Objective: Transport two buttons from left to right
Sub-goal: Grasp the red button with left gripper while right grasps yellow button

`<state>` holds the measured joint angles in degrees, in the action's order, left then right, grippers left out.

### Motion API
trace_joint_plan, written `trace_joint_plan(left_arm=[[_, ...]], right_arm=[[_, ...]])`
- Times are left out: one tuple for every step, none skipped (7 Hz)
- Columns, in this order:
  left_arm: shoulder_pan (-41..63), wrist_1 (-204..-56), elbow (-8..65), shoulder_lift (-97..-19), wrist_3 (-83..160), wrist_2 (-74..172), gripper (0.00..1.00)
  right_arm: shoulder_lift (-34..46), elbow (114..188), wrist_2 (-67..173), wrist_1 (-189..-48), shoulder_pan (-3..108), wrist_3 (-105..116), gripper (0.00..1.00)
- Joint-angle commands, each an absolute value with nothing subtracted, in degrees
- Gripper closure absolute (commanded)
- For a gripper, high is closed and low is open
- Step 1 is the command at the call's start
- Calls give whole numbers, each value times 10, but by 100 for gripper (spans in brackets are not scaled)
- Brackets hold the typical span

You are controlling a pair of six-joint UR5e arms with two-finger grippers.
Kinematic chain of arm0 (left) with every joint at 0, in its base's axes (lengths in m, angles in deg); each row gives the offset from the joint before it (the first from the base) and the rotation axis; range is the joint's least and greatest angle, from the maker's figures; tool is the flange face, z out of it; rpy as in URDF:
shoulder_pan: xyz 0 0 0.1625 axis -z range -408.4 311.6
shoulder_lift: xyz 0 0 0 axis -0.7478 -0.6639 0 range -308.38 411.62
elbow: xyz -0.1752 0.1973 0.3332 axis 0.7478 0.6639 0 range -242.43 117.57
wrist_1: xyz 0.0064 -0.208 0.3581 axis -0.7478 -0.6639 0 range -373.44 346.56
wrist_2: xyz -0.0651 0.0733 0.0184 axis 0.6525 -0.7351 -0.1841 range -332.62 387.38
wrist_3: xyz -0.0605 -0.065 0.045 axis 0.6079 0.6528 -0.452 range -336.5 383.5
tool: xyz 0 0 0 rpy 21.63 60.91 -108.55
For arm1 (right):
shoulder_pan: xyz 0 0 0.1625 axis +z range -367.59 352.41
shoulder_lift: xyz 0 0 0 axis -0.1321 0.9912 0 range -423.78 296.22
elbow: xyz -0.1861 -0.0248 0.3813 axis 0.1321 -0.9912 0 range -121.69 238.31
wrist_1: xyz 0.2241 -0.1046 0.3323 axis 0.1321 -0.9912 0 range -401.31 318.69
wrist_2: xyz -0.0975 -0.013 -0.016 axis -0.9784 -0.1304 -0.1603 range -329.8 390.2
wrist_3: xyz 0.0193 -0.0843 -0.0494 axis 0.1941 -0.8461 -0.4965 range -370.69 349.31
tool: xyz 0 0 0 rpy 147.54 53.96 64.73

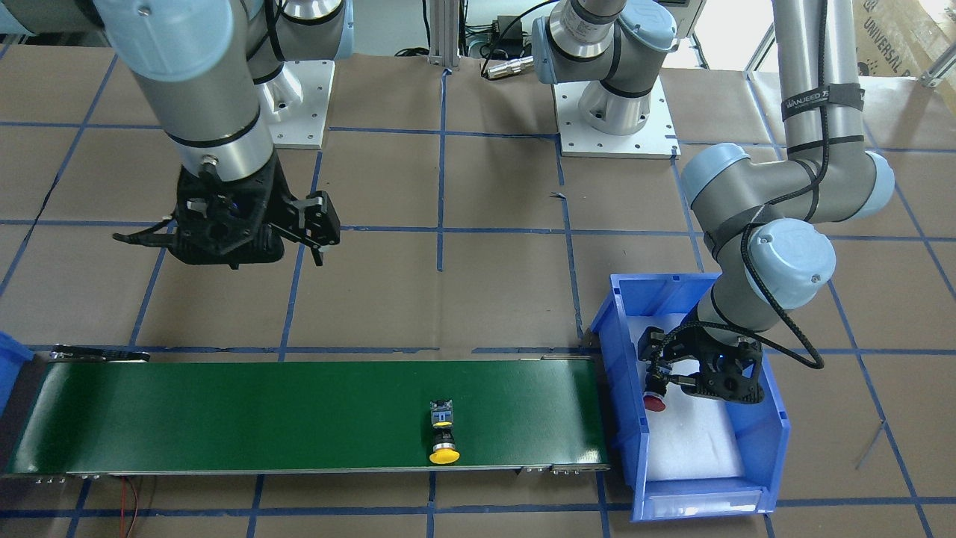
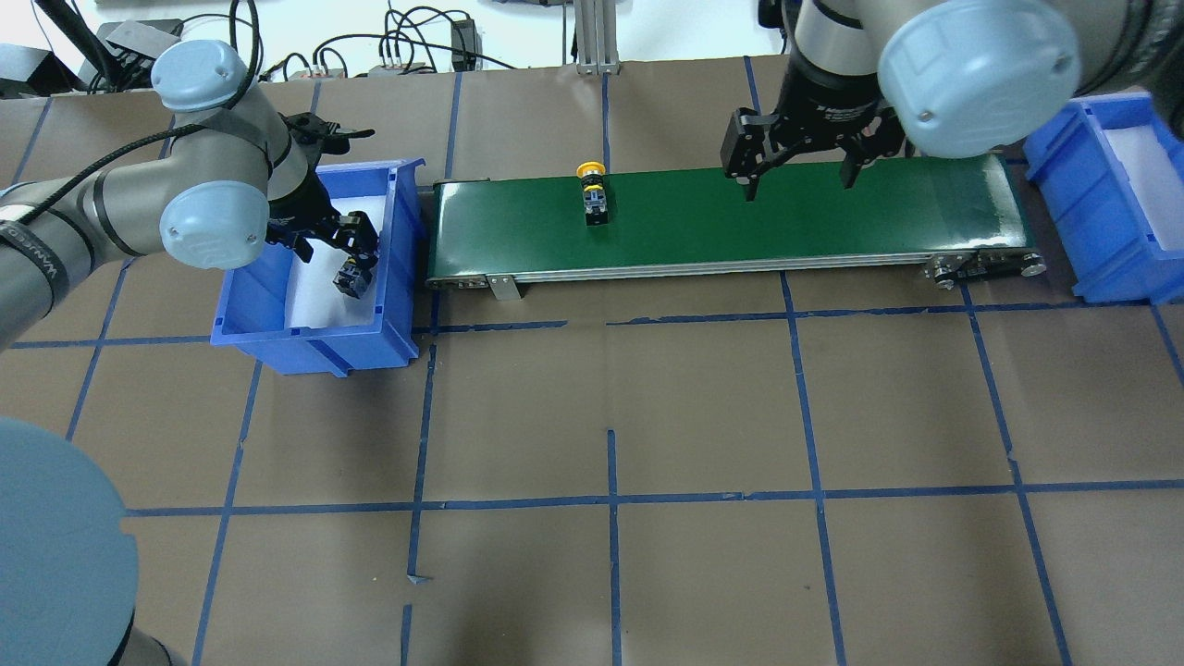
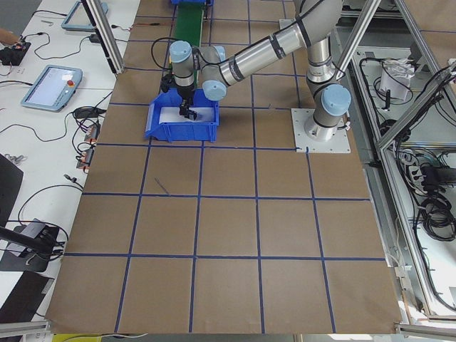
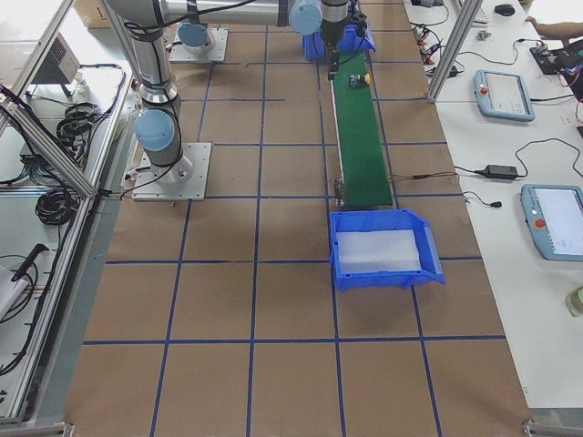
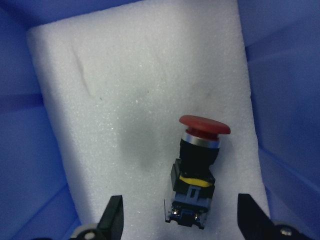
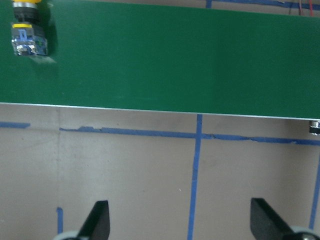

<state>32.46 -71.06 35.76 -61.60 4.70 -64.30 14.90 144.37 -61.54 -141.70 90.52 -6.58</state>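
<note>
We open on the brown paper-covered table [image 2: 703, 407] with its blue tape grid, and along it runs the long green conveyor belt [image 2: 786, 222]. At the belt's left end sits the blue plastic left bin [image 2: 314, 338], lined with a white foam pad [image 5: 140, 90]. At the other end is the blue plastic right bin [image 2: 1110, 277], and we see a white foam liner [image 2: 1147, 166] in it.

The right gripper [image 2: 797, 185] hovers over the paper on the robot's side of the belt, fingers spread wide and holding nothing. The left gripper [image 5: 182, 212] is down inside the left bin, fingers wide as well, one on each side of the red mushroom-capped button [image 5: 197, 170]. That button lies on the foam, touched by neither finger.

The yellow mushroom-capped button [image 2: 592, 192] lies on its side on the belt, nearer the left bin's end, cap at the far edge.
</note>
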Motion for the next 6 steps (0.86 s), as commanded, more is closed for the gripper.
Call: trace_joint_plan(left_arm=[[313,-684,357,-622,45,-638,16],[284,-679,360,-623,22,-610,16],[275,-679,360,-625,9,-591,16],[275,-679,359,-627,11,-589,16],[281,-680,359,-630,16,-588,16],[287,-680,359,-630,17,-588,16]], right_arm=[[81,1437,-602,-1498,931,14,0],[52,1417,-577,-1510,931,41,0],[26,1399,-577,-1513,932,55,0],[-5,1385,-578,-1541,940,81,0],[-29,1376,-578,-1558,958,90,0],[-69,1369,-584,-1593,968,104,0]])
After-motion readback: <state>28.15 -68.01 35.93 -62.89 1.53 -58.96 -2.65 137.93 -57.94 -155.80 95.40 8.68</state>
